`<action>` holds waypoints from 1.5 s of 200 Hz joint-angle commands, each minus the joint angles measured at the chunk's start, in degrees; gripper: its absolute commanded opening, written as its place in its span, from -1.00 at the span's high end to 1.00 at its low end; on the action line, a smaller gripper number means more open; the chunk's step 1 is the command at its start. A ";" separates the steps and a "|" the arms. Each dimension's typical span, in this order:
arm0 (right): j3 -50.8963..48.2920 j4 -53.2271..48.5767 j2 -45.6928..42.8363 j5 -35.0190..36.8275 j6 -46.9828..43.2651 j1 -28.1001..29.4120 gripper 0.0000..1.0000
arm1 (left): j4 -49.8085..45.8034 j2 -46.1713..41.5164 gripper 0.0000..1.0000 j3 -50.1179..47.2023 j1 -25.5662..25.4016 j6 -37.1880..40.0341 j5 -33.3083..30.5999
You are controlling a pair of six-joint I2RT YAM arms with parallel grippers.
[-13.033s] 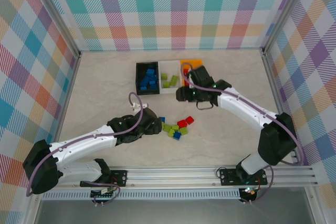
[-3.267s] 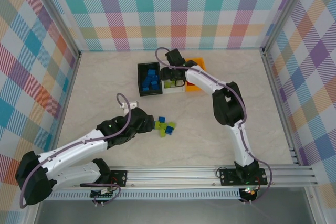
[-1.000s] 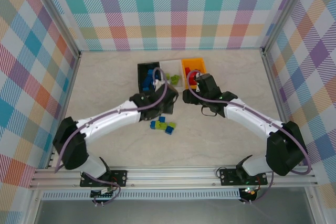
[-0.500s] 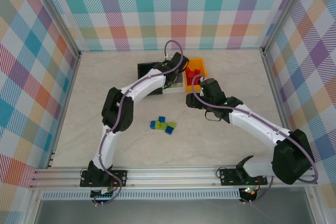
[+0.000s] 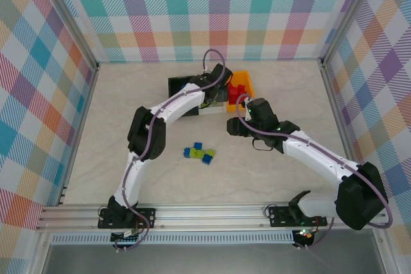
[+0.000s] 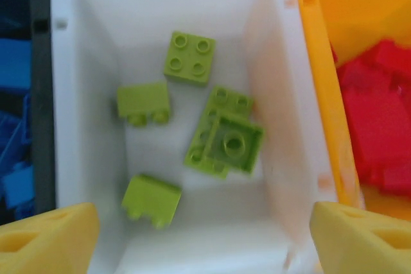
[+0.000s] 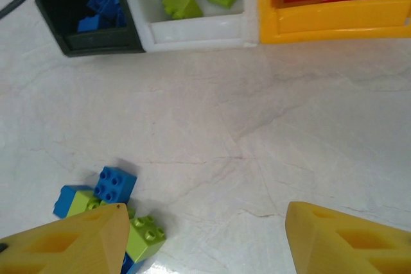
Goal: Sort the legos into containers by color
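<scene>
Several lime green bricks (image 6: 189, 58) lie loose on the floor of the white bin (image 6: 277, 126). Two of them are stacked near its right wall, and the others are spread apart toward its left wall. The black bin (image 6: 42, 126) touches the white bin's left side and holds blue bricks (image 6: 13, 62). The orange bin (image 6: 314, 62) touches the white bin's right side and holds a heap of red bricks (image 6: 379, 120). A small cluster of loose bricks (image 5: 199, 153), blue and lime green mixed and touching one another, sits on the table (image 7: 257, 126). The cluster is well apart from the white bin, on the side toward the arm bases. The left gripper (image 6: 205, 242) hangs directly over the white bin and looks down into it at a slant. Its yellow fingertips (image 6: 48, 235) are spread about as wide as the bin, and nothing is between them. The left arm (image 5: 173, 104) crosses above the black bin to reach there. The right gripper (image 7: 205, 242) is over bare table between the white bin and the loose cluster, a little to the right of the bin. Its fingers are parted wide and hold nothing. In the right wrist view the cluster lies just beside its left fingertip (image 7: 64, 242).
</scene>
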 commanded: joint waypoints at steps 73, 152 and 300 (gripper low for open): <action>4.71 -2.16 15.53 -6.90 -6.48 13.26 -0.27 | 14.34 -54.35 -1.00 -53.63 -5.76 -8.71 -1.70; 11.02 -1.74 26.80 -8.33 -8.12 13.38 -0.09 | 3.78 -73.46 -1.00 -70.29 -5.69 -14.04 -3.99; 10.78 -4.21 27.95 -4.61 -4.80 13.82 0.16 | 3.87 -71.33 -1.00 -70.89 -5.62 -13.91 -4.72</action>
